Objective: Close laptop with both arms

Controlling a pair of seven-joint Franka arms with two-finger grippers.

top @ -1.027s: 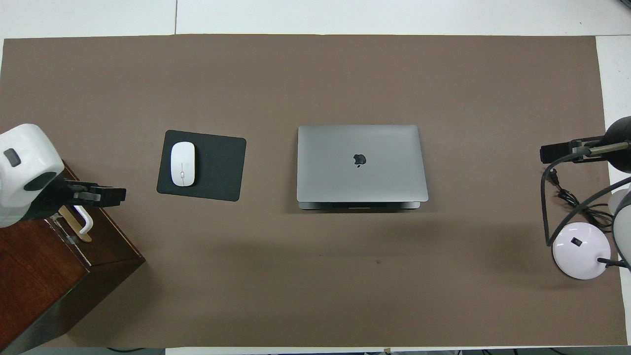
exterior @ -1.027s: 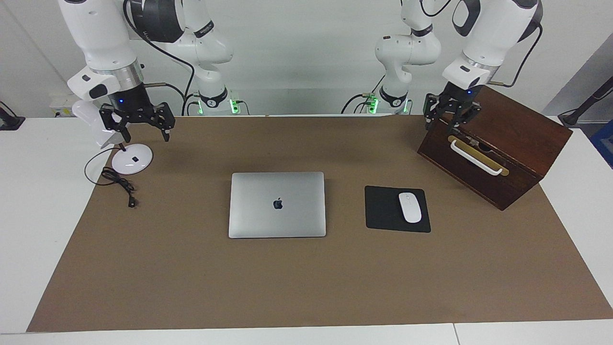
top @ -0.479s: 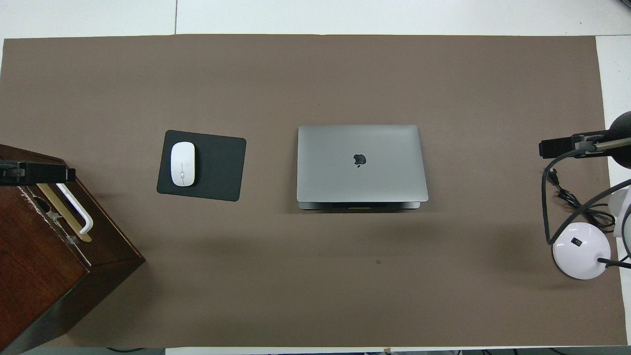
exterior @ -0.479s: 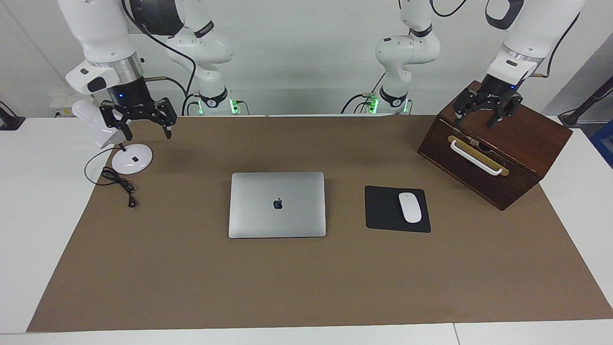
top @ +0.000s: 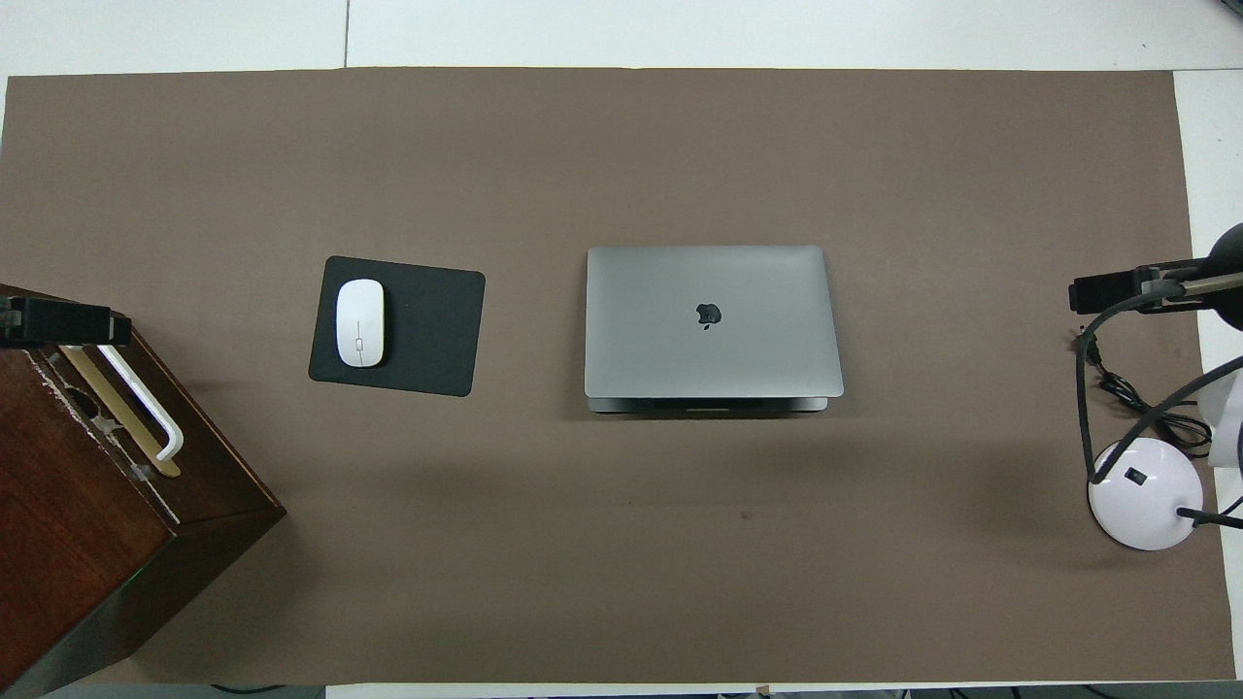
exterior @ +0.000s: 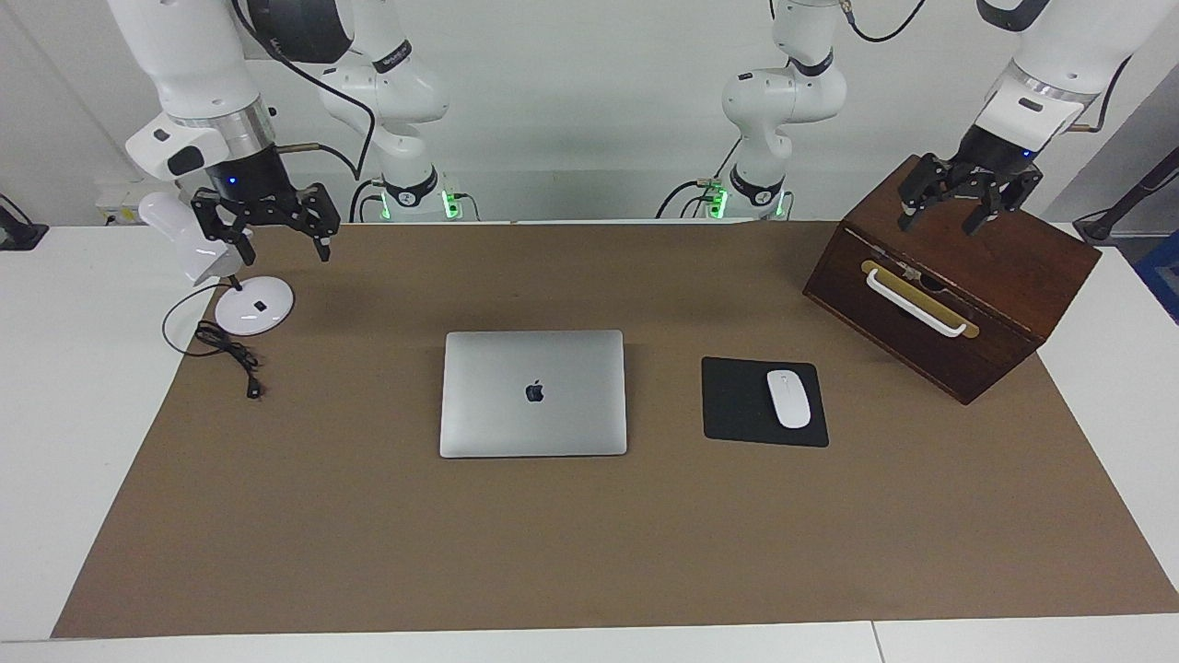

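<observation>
The silver-grey laptop (exterior: pixel 532 368) lies shut and flat in the middle of the brown mat, apple logo up; it also shows in the overhead view (top: pixel 712 349). My left gripper (exterior: pixel 963 214) hangs open and empty over the top of the wooden box, well away from the laptop toward the left arm's end of the table. My right gripper (exterior: pixel 265 238) hangs open and empty over the mat's corner beside the lamp, at the right arm's end. In the overhead view only the edges of the left gripper (top: pixel 60 323) and the right gripper (top: pixel 1117 290) show.
A dark wooden box (exterior: pixel 1004 267) with a white handle stands at the left arm's end. A black mouse pad (exterior: pixel 737 405) with a white mouse (exterior: pixel 788 398) lies beside the laptop. A white desk lamp base (exterior: pixel 253 306) and its black cable (exterior: pixel 230 354) sit at the right arm's end.
My left gripper has risen from in front of the box's handle to over the box's top, toward the table's end. My right gripper has lifted slightly. The laptop has not moved.
</observation>
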